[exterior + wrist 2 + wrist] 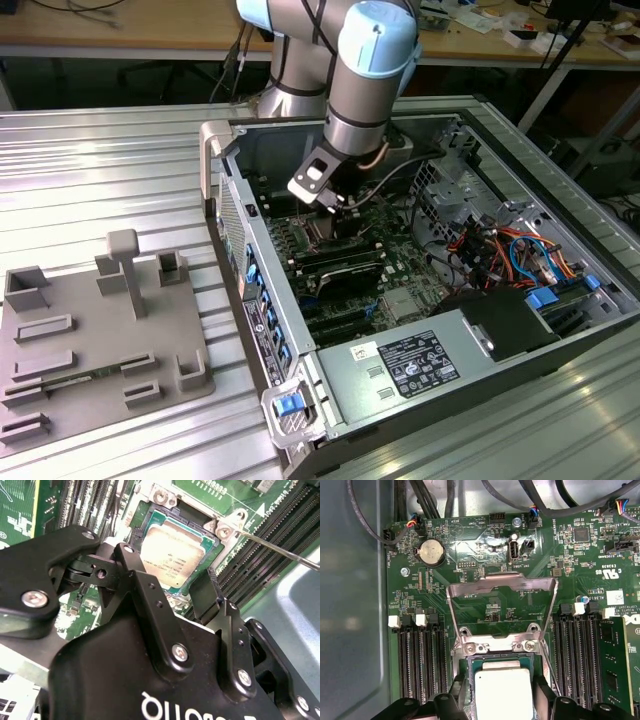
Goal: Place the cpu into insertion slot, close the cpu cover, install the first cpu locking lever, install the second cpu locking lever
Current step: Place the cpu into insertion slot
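Note:
The cpu (pixel 502 692), a square chip with a dull silver top, lies flat in the socket on the green motherboard, seen too in the second wrist view (pixel 172 550). My gripper (pixel 502 702) hangs just above it, part shut, with one black finger (pixel 145 595) closed on each side of the chip. The cpu cover (pixel 500 580), a shiny metal frame with an open window, stands swung up from its hinge beyond the socket. A thin metal locking lever (pixel 280 550) sticks out free beside the socket. In the exterior view my gripper (pixel 335 208) reaches down into the open computer case.
Black memory slots (pixel 420 660) flank the socket on both sides. Cables (pixel 435 500) run above the board. The case wall (pixel 225 190) and the power supply (pixel 420 365) bound the space. A grey fixture plate (pixel 90 340) lies on the ribbed table at the exterior view's left.

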